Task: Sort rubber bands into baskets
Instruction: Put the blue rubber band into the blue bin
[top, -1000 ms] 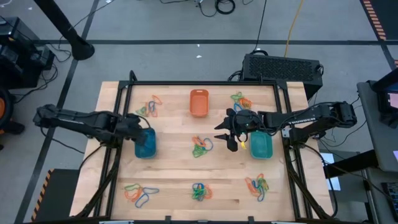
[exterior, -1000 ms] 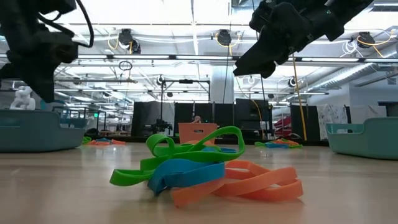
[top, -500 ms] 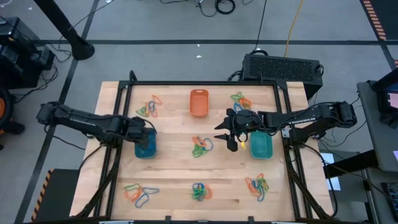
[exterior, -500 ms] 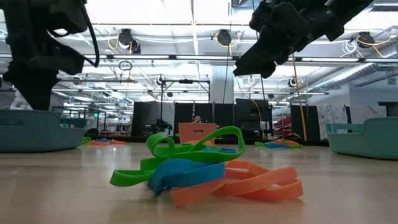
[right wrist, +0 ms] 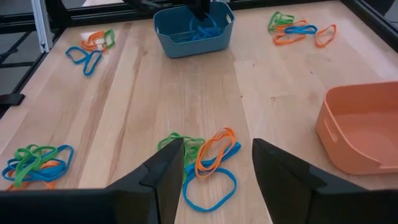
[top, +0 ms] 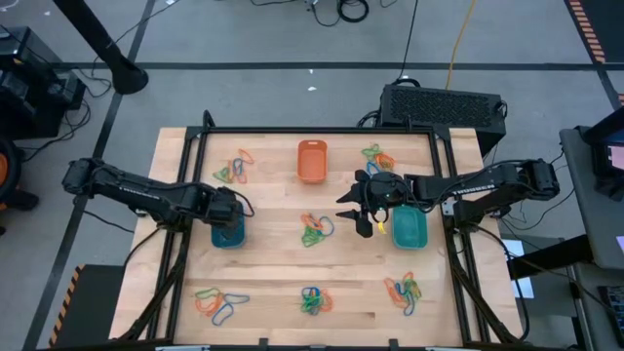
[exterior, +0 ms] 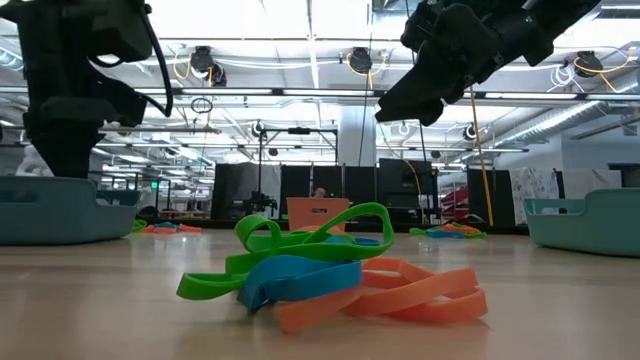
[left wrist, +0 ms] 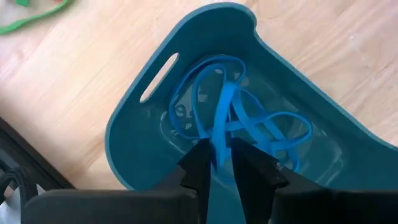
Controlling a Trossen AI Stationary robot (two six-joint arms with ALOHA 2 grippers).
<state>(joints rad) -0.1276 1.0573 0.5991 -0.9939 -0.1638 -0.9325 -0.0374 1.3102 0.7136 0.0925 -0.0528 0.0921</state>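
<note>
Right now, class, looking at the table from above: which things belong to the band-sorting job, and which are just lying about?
Belong to the job:
- blue basket, blue bands inside, left gripper over it
- orange basket
- teal-green basket
- rubber band piles, such as the centre pile
- right gripper, open above the table

Just lying about:
- black box behind the table
- floor cables

Wooden counter (top: 273, 263) with black frame; black vented box (top: 444, 105) just behind far edge, right of centre; yellow cable (top: 458, 44) on floor.
</note>
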